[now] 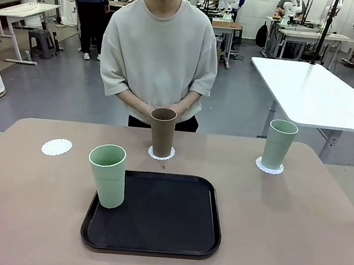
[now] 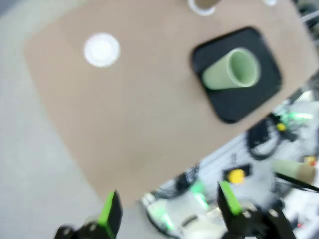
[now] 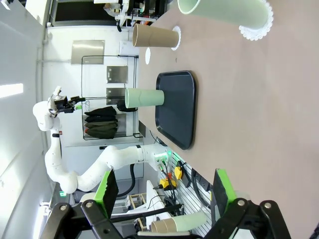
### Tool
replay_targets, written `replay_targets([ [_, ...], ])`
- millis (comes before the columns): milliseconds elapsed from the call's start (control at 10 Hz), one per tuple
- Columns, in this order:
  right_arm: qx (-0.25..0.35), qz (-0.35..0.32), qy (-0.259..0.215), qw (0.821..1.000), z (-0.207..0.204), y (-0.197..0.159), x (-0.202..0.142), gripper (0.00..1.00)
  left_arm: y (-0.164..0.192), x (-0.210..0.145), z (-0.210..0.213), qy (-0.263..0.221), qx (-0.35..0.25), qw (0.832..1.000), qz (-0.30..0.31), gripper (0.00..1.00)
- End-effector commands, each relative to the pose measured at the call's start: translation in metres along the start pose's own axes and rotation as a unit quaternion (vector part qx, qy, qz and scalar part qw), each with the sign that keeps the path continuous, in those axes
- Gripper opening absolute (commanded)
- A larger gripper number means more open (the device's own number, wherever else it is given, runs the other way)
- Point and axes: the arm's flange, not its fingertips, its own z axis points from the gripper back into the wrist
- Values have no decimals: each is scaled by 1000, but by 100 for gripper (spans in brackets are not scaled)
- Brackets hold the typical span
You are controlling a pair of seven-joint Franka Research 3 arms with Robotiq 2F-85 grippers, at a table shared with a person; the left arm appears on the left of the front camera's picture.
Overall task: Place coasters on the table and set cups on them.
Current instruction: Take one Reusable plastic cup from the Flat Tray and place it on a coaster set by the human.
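Above the bench (image 1: 292, 235), your left tool (image 2: 168, 201) hangs high, its green-padded fingers spread wide, released and touching nothing. Your right tool (image 3: 164, 186) is just as wide open and empty, nothing between its fingers.

At the middle of the bench's far edge, the brown cup (image 1: 162, 132) stands upright on a scalloped white coaster (image 1: 170, 155). A person's hands (image 1: 182, 112) are held together just behind it. Near the far-right corner, a mint-green cup (image 1: 279, 144) stands upright on a second coaster (image 1: 268, 169). Near the far-left corner, a third coaster (image 1: 56, 147) lies bare. The other mint-green cup (image 1: 107, 175), matte, tapered and handleless, stands upright at the middle of the left side of the black tray (image 1: 169, 218), which sits at the middle of the bench's near edge.
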Motion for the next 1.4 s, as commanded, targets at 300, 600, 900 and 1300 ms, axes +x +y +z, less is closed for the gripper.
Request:
replay_targets([
  [300, 3, 2, 0, 1000, -2, 2, -5, 100, -33, 28, -80, -4, 56, 994, -94, 100],
  [600, 3, 2, 0, 1000, -2, 2, -5, 100, -36, 33, -108, 12, 46, 991, -129, 100],
  [900, 3, 2, 0, 1000, -2, 2, -5, 100, -42, 33, -112, 20, 41, 992, -117, 100],
  [1300, 3, 2, 0, 1000, -2, 2, -5, 100, -42, 33, -112, 20, 41, 992, -117, 100],
])
